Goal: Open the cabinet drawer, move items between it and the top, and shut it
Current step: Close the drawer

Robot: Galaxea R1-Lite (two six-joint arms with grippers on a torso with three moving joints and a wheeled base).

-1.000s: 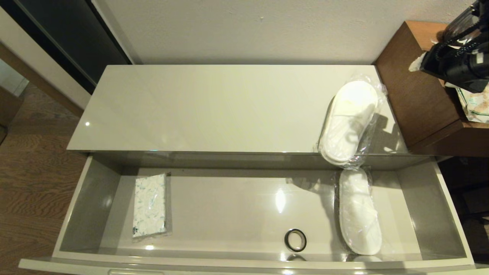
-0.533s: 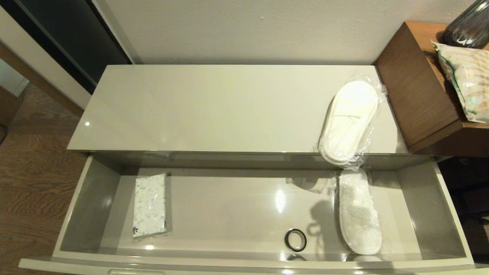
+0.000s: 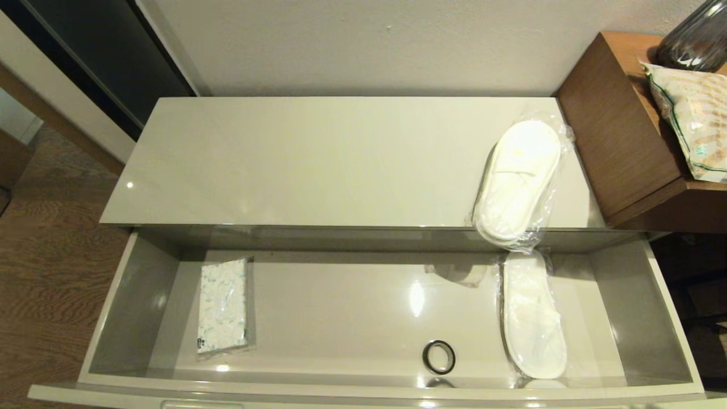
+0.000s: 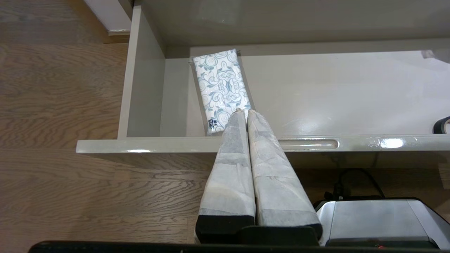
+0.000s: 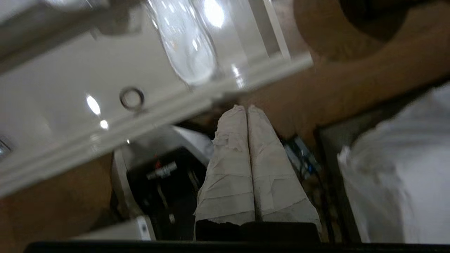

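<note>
The cabinet drawer stands pulled out below the glossy cream top. Inside it lie a tissue pack at the left, a black tape roll near the front, and a bagged white slipper at the right. A second bagged slipper rests on the top's right end, its heel overhanging the front edge. My left gripper is shut and empty, held in front of the drawer's front edge, towards the tissue pack. My right gripper is shut and empty, raised in front of the drawer's right front corner. Neither gripper shows in the head view.
A brown wooden side unit stands to the right of the cabinet, carrying a beige green-edged bag and a dark glass vessel. Wood floor lies to the left. The robot's base sits in front of the drawer.
My right arm, up at the side unit a second ago, has risen and drawn back out of the head view. Its shadow has left the drawer floor. The items have not moved.
</note>
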